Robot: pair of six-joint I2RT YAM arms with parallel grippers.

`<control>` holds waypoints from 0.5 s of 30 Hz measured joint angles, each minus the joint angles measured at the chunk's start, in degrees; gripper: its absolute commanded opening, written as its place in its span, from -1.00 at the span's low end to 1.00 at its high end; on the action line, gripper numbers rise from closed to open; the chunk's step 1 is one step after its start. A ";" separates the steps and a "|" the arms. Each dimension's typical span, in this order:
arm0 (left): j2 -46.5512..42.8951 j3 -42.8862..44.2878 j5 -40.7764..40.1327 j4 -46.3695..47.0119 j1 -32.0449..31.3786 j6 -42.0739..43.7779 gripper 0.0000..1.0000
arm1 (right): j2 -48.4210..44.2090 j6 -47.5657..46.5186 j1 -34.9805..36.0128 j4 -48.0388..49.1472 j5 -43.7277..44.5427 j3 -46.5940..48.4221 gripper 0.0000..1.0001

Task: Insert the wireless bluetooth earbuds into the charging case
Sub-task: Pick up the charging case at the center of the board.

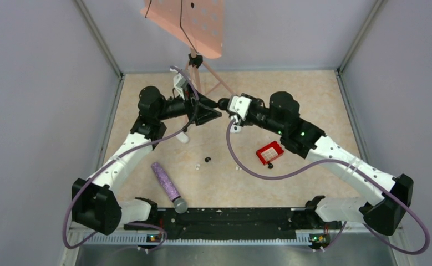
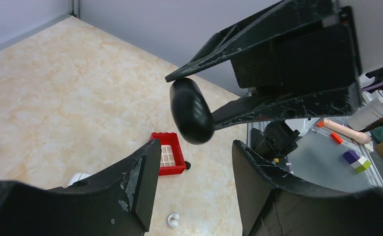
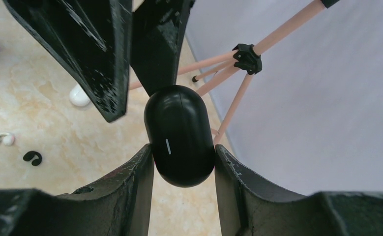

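Note:
My right gripper [image 1: 225, 104] [image 3: 183, 147] is shut on a glossy black pill-shaped charging case [image 3: 179, 135] [image 2: 191, 110] with a thin white mark, held above the table. My left gripper [image 1: 212, 113] [image 2: 195, 150] faces it, open, its fingertips [image 3: 111, 73] at the case's far end. A white pebble-shaped case [image 1: 183, 137] [image 3: 79, 96] lies on the table under the left arm. Tiny white earbuds [image 1: 197, 165] [image 2: 172, 220] [image 3: 2, 139] and black ones [image 1: 207, 159] [image 3: 32, 157] are scattered on the tabletop.
A red square basket [image 1: 269, 152] [image 2: 167, 152] sits under the right arm, a black bit [image 1: 270, 165] beside it. A purple-handled microphone [image 1: 168, 185] lies front left. A pink tripod stand [image 1: 194, 61] [image 3: 248, 56] rises at the back. Grey walls enclose the table.

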 measured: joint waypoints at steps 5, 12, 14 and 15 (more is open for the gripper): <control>1.57 0.76 -0.98 0.20 -0.55 -1.20 0.19 | 0.31 -0.55 2.01 0.90 0.79 0.00 -0.41; 3.26 3.37 -1.29 2.10 -1.11 -2.69 -0.03 | 0.31 -1.07 3.23 3.41 2.38 0.00 -0.41; 3.76 3.58 -1.27 2.71 -1.29 -2.93 -0.16 | 0.31 -1.09 3.23 3.65 3.08 0.00 -0.41; 3.93 3.63 -1.25 2.93 -1.40 -3.15 -0.18 | 0.33 -1.11 3.23 3.72 3.54 0.00 -0.41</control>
